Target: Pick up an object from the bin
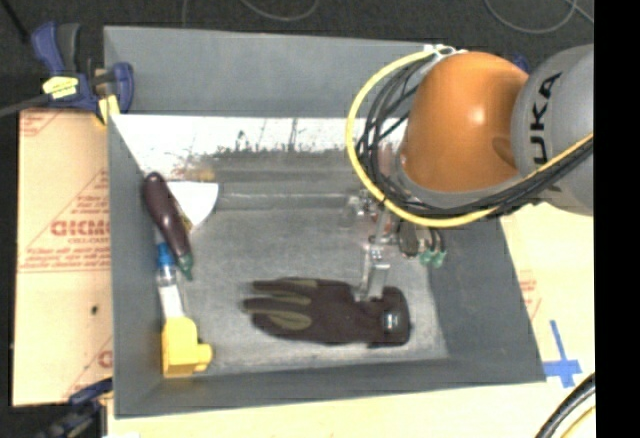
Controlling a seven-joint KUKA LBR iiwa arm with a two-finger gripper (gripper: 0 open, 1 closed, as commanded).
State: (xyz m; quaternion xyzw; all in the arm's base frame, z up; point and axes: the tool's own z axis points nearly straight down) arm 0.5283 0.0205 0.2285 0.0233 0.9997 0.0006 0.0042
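Bin: the grey metal bin (290, 236) holds few things. All of them lie along its near side and its left wall, and the floor behind the glove is bare.
Arm: it comes in from the right, and its orange wrist cover (462, 121) and looped cables hang above and behind the glove's cuff end.
Glove: a dark work glove (320, 314) with olive patches lies flat on the floor. Its long axis runs left to right, glove fingers to the left and cuff to the right.
Gripper: the gripper (377, 288) stands just above the glove's cuff end, right at the cloth or touching it. I cannot tell whether it is open or closed.
Key relation: the glove lies straight below, so I judge the approach to be vertical, with nothing in the way.
Tool: a maroon-handled tool (165, 216) lies well left of the glove, along the wall.
Paper: a white scrap (198, 198) lies beside that handle.
Block: a yellow block (185, 346) lies left of the glove's fingertips, well apart.
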